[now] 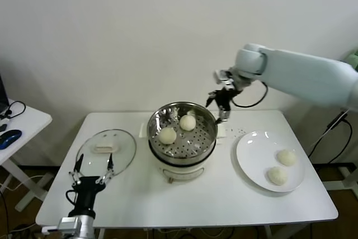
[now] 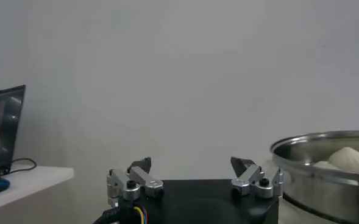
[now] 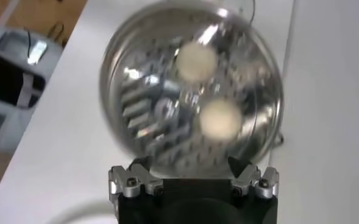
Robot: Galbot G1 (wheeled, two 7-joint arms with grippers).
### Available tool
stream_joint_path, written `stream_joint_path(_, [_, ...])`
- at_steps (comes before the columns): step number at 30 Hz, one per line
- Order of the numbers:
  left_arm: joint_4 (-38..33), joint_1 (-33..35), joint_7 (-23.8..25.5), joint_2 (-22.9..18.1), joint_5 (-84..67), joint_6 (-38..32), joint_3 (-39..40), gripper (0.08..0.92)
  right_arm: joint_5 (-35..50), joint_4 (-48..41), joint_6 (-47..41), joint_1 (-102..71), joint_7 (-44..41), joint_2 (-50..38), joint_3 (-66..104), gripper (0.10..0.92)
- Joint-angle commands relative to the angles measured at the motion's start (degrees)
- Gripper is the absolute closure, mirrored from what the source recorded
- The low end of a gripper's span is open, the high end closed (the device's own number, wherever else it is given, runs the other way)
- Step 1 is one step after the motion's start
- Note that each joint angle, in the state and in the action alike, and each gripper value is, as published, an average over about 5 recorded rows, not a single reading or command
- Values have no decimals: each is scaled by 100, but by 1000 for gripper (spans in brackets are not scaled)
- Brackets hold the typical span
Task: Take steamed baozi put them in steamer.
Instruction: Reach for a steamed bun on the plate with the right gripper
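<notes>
Halfway: right pincer (image 1: pixel 220 106) hangs spread and empty beyond the steamer (image 1: pixel 208 137), two baozi (image 1: pixel 178 129) inside, two right.

Four small, round, cream-white dough buns, smooth and matte, are split into two pairs. Two of them (image 1: pixel 167 135) (image 1: pixel 187 122) sit apart on the perforated insert inside the round, shiny stainless-steel steamer pot (image 1: pixel 182 158), which stands upright on a white electric base near the middle of the table. The other two buns (image 1: pixel 286 157) (image 1: pixel 277 175) lie close together, to the steamer's right, one nearer the front edge.
</notes>
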Motion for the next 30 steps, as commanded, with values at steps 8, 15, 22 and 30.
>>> stream_joint_path(8, [-24, -74, -4, 3, 271, 89, 139, 177, -2769, 398, 821, -2815, -280, -2563, 2225, 203])
stream_joint_path(15, [2, -46, -3, -41, 287, 79, 118, 177, -3014, 313, 802, -3365, -252, -2537, 2282, 203])
stream_joint_path(22, [18, 3, -1, -74, 282, 62, 94, 177, -2999, 152, 781, -3360, -206, -2348, 1952, 203])
stream_joint_path(30, [50, 23, 0, -58, 244, 46, 41, 177, -2990, -136, 734, -3383, -115, -1934, 1838, 203])
